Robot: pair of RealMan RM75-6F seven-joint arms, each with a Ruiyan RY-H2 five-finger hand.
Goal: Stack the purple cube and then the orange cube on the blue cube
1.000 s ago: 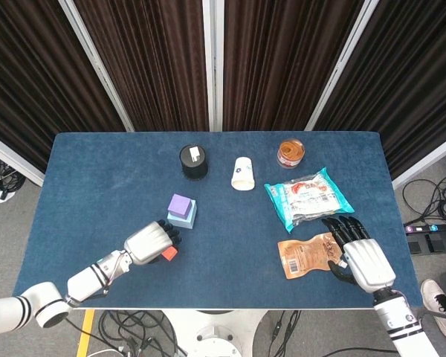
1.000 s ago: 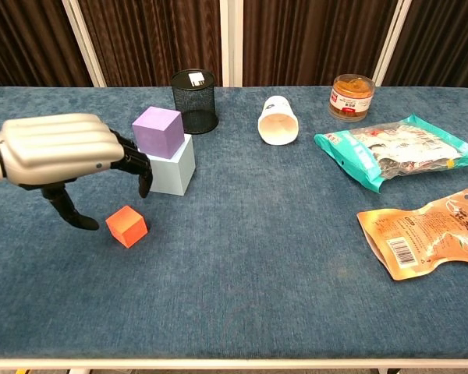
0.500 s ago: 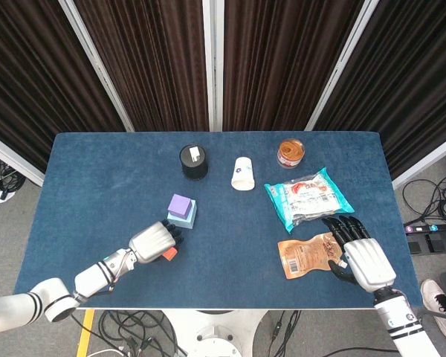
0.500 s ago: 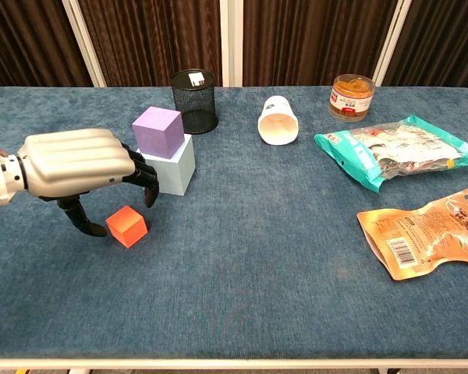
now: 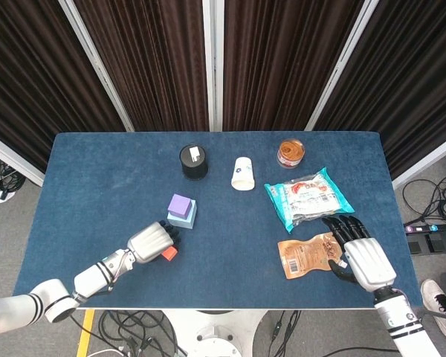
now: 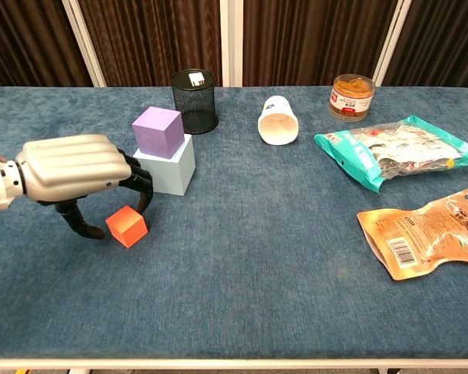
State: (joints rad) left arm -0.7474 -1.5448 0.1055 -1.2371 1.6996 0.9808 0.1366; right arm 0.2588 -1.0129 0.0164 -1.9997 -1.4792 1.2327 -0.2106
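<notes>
The purple cube (image 6: 157, 131) sits on top of the blue cube (image 6: 170, 166) left of the middle of the blue table (image 6: 257, 257), turned a little askew on it; the orange cube (image 6: 126, 226) lies on the cloth just in front of the stack and slightly to its left, apart from it. The left hand (image 6: 70, 173) hangs low over the orange cube with its fingers (image 6: 137, 181) curled downward around it, the thumb (image 6: 78, 224) on the cube's left side and the fingertips at its far side; whether they actually touch the cube cannot be told, and the cube rests on the table, so the hand has nothing lifted. The right hand (image 5: 357, 253) hovers open well above the front right of the table, over an orange snack packet (image 5: 306, 254) and holding nothing. Behind that lies a teal snack bag (image 6: 394, 152); along the back stand a black mesh pen cup (image 6: 195, 101), a white paper cup (image 6: 278, 121) tipped on its side, and a small lidded jar (image 6: 352, 97).
</notes>
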